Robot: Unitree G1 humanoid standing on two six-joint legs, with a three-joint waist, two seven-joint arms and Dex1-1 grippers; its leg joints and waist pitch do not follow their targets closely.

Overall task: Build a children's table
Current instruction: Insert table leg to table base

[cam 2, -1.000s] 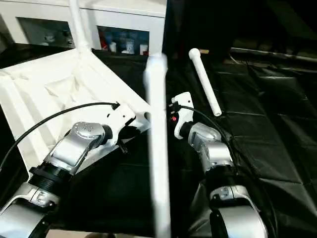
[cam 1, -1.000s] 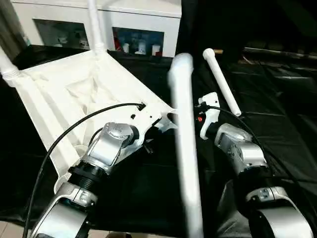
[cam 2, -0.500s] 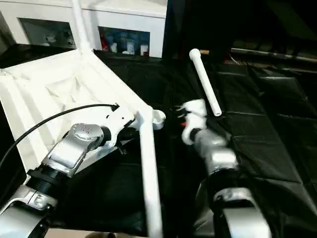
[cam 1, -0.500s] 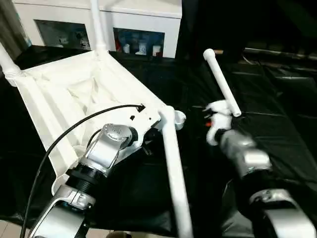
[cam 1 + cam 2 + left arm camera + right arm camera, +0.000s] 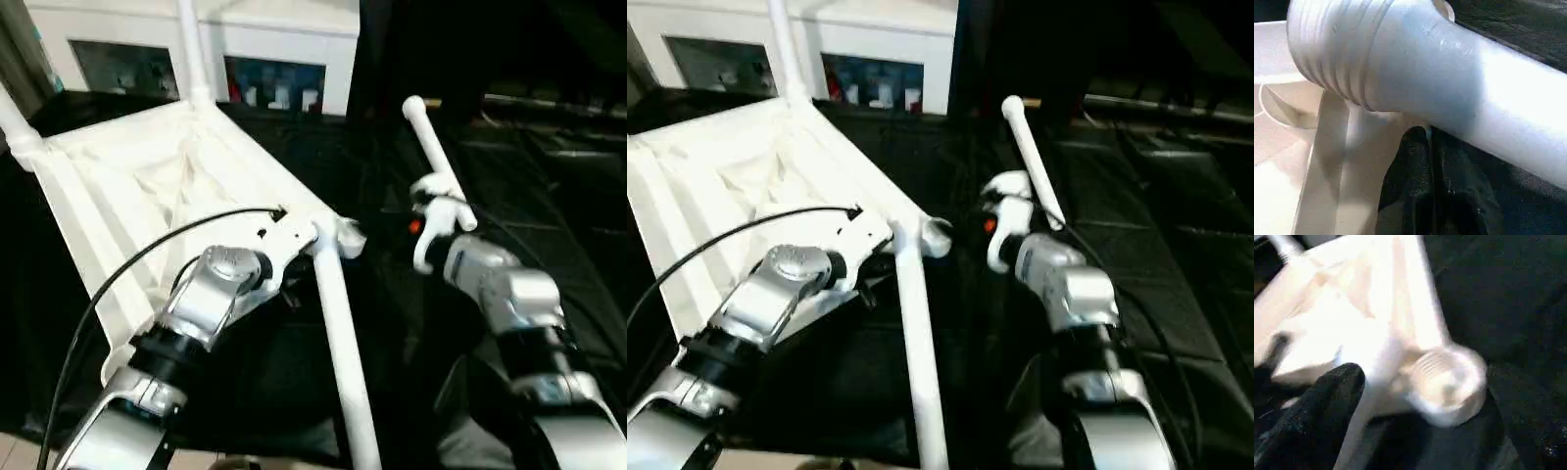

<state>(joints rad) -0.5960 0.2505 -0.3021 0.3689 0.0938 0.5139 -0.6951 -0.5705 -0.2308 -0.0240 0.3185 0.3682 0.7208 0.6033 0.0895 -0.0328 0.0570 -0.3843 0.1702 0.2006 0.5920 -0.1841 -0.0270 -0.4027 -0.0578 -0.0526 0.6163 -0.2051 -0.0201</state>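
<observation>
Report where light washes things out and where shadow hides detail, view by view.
Left eye view: the tabletop is lit so hard that its ribs barely read, while the black cloth swallows detail. Left wrist view: the leg carries a bright band, with shade toward its threaded end. Right wrist view: glare washes out the tabletop.

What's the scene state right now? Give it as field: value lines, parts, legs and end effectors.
tabletop: white tabletop lies underside up on the black cloth
legs fitted: two legs stand in the far corners, far leg and left leg
near leg: third leg, its threaded end at the near corner socket
loose leg: fourth leg lies on the cloth
left end effector: shut on the tabletop's near edge
right end effector: by the fourth leg, holding nothing
background: white cabinet
</observation>
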